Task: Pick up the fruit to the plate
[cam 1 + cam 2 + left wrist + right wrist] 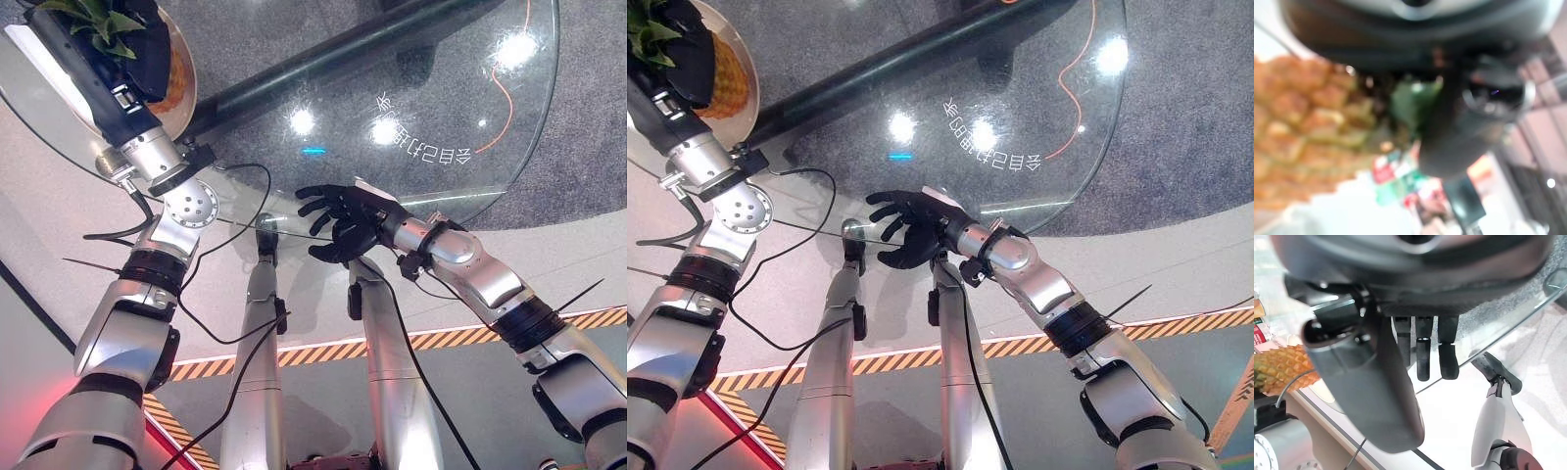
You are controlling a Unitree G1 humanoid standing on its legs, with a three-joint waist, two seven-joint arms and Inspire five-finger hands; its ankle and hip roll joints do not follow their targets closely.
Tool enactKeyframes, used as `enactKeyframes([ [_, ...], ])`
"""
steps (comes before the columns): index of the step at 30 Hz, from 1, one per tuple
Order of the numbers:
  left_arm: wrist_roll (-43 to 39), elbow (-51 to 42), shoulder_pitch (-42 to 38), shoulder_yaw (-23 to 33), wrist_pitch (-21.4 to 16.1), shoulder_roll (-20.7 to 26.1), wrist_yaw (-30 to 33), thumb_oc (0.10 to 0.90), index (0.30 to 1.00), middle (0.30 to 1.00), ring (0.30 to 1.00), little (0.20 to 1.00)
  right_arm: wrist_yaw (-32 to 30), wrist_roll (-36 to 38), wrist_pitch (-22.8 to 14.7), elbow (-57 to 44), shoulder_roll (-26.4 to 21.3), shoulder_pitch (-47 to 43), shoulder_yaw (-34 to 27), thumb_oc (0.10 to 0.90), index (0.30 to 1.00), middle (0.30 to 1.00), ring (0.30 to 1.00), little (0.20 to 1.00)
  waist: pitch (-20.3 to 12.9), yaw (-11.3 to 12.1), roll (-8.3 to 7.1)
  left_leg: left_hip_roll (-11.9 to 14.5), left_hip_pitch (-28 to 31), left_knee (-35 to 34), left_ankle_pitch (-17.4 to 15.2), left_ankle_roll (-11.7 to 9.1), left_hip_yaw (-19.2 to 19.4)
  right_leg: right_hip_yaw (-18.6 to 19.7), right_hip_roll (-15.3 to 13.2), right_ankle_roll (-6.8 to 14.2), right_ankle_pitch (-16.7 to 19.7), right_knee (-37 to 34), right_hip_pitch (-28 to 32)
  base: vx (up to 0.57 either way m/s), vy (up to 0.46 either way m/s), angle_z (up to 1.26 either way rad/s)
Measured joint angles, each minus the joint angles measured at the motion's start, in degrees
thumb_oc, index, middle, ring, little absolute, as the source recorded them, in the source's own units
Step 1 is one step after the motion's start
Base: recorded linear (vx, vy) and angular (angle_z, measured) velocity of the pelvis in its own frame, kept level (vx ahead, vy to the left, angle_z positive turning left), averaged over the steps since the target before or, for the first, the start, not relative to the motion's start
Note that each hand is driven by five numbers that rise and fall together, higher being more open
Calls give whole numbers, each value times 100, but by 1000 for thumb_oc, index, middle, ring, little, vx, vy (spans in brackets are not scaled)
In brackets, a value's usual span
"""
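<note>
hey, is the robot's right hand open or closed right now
Open. The right hand hovers at the near edge of the glass table, fingers relaxed and spread, holding nothing. The pineapple sits by the left hand.

A round glass table (pixel 529 117) fills the upper part of the frame, with bright ceiling lights mirrored in it. A dark bar (pixel 343 59) runs diagonally beneath it. A yellow-and-black striped tape (pixel 451 338) crosses the floor lower down.
</note>
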Motion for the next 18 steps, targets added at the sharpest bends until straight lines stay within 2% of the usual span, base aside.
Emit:
enactKeyframes([
  [5, 4, 135, -61, -7, -13, -1, -1, 100, 300, 300, 300, 200, -8, 11, -7, 43, 1, -31, 36, 800, 900, 900, 900, 900, -1, 0, 1, -1, 4, 20, 2, 1, -4, -4, -2, 1, 0, 51, 8, 0, 0, 0],
  [6, 3, 159, -77, -7, -10, -1, -2, 141, 335, 335, 335, 241, -13, 19, -7, 54, 1, -48, 50, 800, 900, 900, 900, 900, -1, -1, 1, -1, 5, 19, 4, -3, -8, -8, -1, 1, 0, 55, 7, 0, 0, 0],
  [7, 3, 164, -79, -9, -3, -2, -2, 240, 420, 420, 420, 340, -21, 22, -15, 66, 3, -58, 63, 800, 900, 900, 900, 900, -1, -1, 1, -1, 7, 18, 7, -8, -11, -10, 0, 1, 0, 61, 6, 0, 0, 0],
  [9, 3, 173, -77, -11, 2, -3, -3, 531, 669, 669, 669, 631, -36, 22, -46, 82, 6, -61, 79, 800, 900, 900, 900, 900, -1, 0, 1, 0, 10, 17, 9, -11, -14, -12, 1, 1, 0, 67, 6, 0, 0, 0],
  [10, 1, 177, -78, -11, 2, -3, -17, 800, 900, 900, 900, 900, -46, 22, -48, 85, 10, -62, 85, 800, 900, 900, 900, 900, -2, 0, 2, 0, 14, 15, 11, -14, -19, -15, 2, 0, 1, 69, 11, 0, 0, 0],
  [18, -88, 257, -75, -10, 41, -2, -120, 800, 900, 900, 900, 900, -110, 20, -41, 105, 20, -46, 121, 800, 900, 900, 900, 900, -2, 15, 3, -2, 58, 17, 34, 12, -26, -21, 0, -4, 3, 70, 60, 0, 0, 0],
])
